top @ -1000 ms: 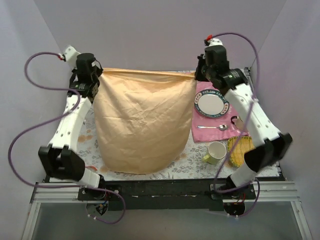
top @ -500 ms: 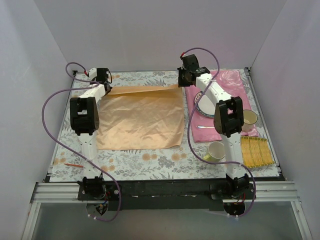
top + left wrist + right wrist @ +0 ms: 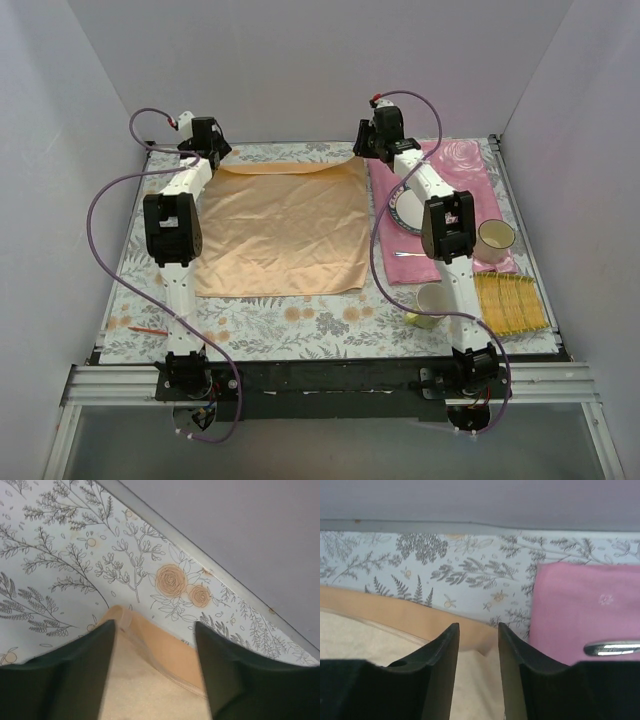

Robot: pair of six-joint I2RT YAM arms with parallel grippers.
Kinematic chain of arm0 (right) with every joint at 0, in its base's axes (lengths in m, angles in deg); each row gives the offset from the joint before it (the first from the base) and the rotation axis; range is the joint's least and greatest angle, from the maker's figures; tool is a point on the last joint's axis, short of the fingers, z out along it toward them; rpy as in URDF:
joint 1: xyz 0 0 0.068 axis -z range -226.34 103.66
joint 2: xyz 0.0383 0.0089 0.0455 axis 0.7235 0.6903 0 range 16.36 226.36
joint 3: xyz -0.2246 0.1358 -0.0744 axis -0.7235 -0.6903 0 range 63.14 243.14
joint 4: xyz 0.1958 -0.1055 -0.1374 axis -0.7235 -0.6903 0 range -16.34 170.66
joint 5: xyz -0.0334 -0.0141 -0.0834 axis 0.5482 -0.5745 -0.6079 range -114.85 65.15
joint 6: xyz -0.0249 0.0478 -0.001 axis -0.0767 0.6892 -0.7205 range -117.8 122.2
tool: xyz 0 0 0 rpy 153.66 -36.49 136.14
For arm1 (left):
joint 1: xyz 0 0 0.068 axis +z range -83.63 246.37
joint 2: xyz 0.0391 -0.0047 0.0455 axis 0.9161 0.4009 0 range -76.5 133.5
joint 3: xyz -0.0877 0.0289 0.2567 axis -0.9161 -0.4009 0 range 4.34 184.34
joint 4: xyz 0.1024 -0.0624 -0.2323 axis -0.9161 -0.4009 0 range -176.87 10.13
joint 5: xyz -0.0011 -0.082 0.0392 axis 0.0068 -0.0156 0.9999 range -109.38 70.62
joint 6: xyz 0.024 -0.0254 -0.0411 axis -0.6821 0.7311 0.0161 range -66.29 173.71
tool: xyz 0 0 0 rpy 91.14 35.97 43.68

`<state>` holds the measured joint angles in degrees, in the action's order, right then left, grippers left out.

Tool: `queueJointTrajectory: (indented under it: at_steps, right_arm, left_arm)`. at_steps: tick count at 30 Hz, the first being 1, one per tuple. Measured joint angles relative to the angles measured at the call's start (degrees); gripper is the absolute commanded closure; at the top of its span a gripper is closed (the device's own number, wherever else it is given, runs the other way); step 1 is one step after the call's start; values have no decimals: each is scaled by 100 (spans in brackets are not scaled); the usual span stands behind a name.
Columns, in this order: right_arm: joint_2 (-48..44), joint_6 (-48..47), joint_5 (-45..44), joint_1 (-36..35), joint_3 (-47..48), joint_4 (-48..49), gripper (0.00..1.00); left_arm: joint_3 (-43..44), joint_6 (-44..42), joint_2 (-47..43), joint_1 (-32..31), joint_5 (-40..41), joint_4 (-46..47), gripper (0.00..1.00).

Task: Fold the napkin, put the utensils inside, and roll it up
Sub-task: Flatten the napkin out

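Napkin [image 3: 280, 235] lying spread flat on the floral table [image 3: 300, 320], just left of the pink placemat [image 3: 460, 165]. Left gripper [image 3: 153, 630] hovering over its far-left corner, jaws parted, pinching nothing. Right gripper [image 3: 477, 630] hovering at the far-right corner, jaws slightly apart, also gripping nothing.

The worktop [image 3: 300, 325] has a pale covering printed with grey branches and orange roses. Plain lilac-grey walls close it in: a back wall [image 3: 300, 70], a left wall [image 3: 50, 220] and a right wall [image 3: 595, 220]. A grey metal strip [image 3: 210, 560] edges the far side. A black bar [image 3: 330, 375] and a metal frame [image 3: 330, 402] run along the near edge. The light is soft and even.
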<state>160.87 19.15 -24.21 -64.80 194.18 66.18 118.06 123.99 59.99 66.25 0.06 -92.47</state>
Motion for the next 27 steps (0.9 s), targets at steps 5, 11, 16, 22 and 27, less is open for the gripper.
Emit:
queueJointTrajectory:
  at_steps: [5,11,16,22,27]
  right_arm:
    - [260,247,107,212,420,103,28]
    - [-339,332,389,352,52,-752,27]
    - [-1141,221,693,20,-365,-1770,32]
    - [-2199,76,1480,-719,-1698,-2516,41]
    - [-2284,-44,1740,-1161,-2332,-2990,49]
  left_arm:
    - [260,181,28,0,-9,42,16]
    - [-295,549,-645,0,-697,-636,29]
    - [-1615,660,-1810,-129,-1685,-1167,47]
    - [-3023,807,-2573,-378,-2358,-1399,58]
    - [-3661,887,-2559,-372,-2417,-1589,60]
